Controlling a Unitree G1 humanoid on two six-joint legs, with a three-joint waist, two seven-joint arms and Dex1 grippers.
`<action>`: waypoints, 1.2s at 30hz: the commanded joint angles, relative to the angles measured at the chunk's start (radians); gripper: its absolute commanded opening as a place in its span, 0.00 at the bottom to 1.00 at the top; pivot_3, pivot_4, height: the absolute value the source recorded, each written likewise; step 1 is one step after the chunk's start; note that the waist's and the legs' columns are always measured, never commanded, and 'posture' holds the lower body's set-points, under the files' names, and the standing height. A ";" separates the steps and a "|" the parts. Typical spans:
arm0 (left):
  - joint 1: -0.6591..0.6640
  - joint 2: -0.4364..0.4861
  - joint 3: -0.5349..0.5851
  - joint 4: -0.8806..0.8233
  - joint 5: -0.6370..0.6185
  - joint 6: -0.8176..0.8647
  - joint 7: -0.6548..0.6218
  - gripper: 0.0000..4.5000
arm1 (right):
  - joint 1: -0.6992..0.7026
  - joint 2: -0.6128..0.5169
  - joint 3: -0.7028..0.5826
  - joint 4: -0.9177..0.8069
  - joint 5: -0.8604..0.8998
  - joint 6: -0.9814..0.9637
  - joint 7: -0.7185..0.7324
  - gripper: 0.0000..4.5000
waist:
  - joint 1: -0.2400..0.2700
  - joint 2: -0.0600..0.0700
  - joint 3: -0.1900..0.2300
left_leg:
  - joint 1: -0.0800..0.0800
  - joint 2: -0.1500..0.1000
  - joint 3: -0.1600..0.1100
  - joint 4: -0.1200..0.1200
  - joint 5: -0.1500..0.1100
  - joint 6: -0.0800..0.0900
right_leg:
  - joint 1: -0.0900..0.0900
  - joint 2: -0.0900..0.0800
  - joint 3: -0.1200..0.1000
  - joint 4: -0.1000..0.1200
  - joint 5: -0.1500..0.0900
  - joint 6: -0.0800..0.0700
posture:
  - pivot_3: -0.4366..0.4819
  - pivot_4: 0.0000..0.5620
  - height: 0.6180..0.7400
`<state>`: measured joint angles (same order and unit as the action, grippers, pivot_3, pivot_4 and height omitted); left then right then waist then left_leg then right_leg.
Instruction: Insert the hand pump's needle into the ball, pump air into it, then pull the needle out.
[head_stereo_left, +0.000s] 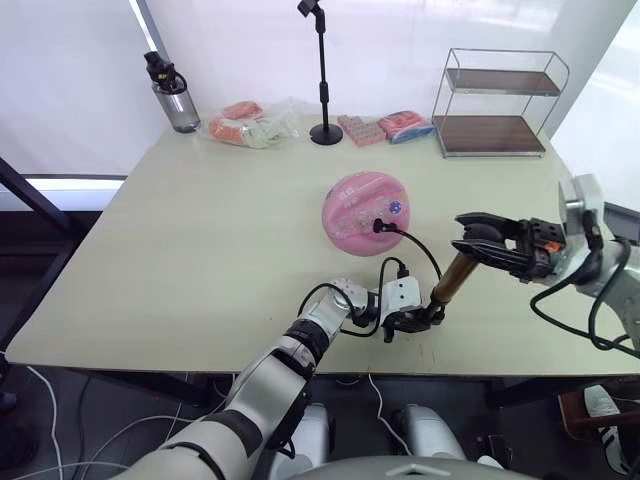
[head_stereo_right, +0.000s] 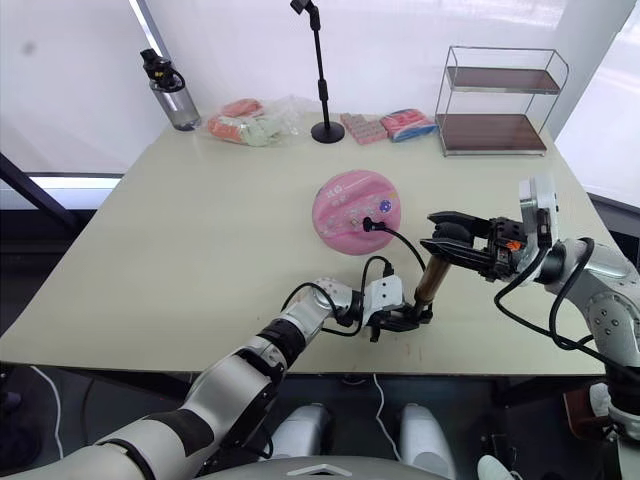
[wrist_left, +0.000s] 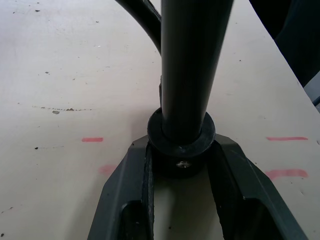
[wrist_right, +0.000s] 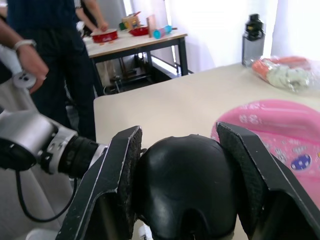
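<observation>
Left fingers (wrist_left: 125, 200) clamped on hand pump (head_stereo_left: 447, 281) base near worktop (head_stereo_left: 200, 260) front edge; right fingers (wrist_right: 125, 170) closed around handle (wrist_right: 182, 187). Needle seated in ball (head_stereo_left: 365, 212); pumping step. Next: straight strokes along barrel, base held firm.

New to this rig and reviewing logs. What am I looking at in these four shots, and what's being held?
It is a two-armed humanoid robot. The two wide pictures come from a stereo camera on its head, looking down over a table. The other two come from cameras on each wrist, looking along that gripper's fingers.

The left gripper is shut on the base of the hand pump, near the table's front edge. The right gripper is shut on the pump's black handle. The pump's hose runs to the pink ball.

At the back are a water bottle, packets, a stand and a wire shelf.
</observation>
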<state>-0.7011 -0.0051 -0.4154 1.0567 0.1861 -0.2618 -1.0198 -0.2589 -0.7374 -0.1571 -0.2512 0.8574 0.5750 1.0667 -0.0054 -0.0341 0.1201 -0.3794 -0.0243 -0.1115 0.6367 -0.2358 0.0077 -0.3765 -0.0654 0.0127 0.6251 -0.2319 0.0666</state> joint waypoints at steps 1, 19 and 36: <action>0.092 0.052 -0.086 0.123 0.110 0.097 -0.013 0.23 | 0.053 0.004 0.073 0.029 -0.096 -0.026 0.020 0.43 | 0.000 0.000 0.000 | 0.000 0.000 0.000 0.000 0.000 0.000 | 0.000 0.000 0.000 0.000 0.000 0.000 | 0.48 0.27 0.93; 0.091 0.048 -0.086 0.123 0.109 0.107 -0.023 0.23 | 0.015 0.020 0.105 0.118 -0.232 -0.215 0.100 0.43 | -0.001 0.004 0.004 | 0.000 -0.001 -0.002 0.000 -0.001 -0.001 | 0.000 -0.001 -0.001 0.000 -0.001 0.001 | 0.48 0.27 0.93; 0.099 0.065 -0.092 0.117 0.117 0.098 -0.030 0.23 | -0.373 -0.227 -0.121 0.104 0.156 0.243 0.092 0.43 | 0.000 0.009 0.018 | -0.004 -0.005 -0.003 -0.001 -0.001 -0.002 | -0.002 -0.005 -0.003 0.000 -0.002 0.002 | 0.48 0.27 0.93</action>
<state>-0.6988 -0.0067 -0.4149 1.0247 0.1854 -0.2620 -1.0331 -0.5875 -0.9410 -0.1961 -0.1429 0.9800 0.8116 1.1806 -0.0058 -0.0250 0.1379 -0.3831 -0.0292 -0.1150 0.6360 -0.2380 0.0038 -0.3784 -0.0709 0.0095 0.6244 -0.2344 0.0690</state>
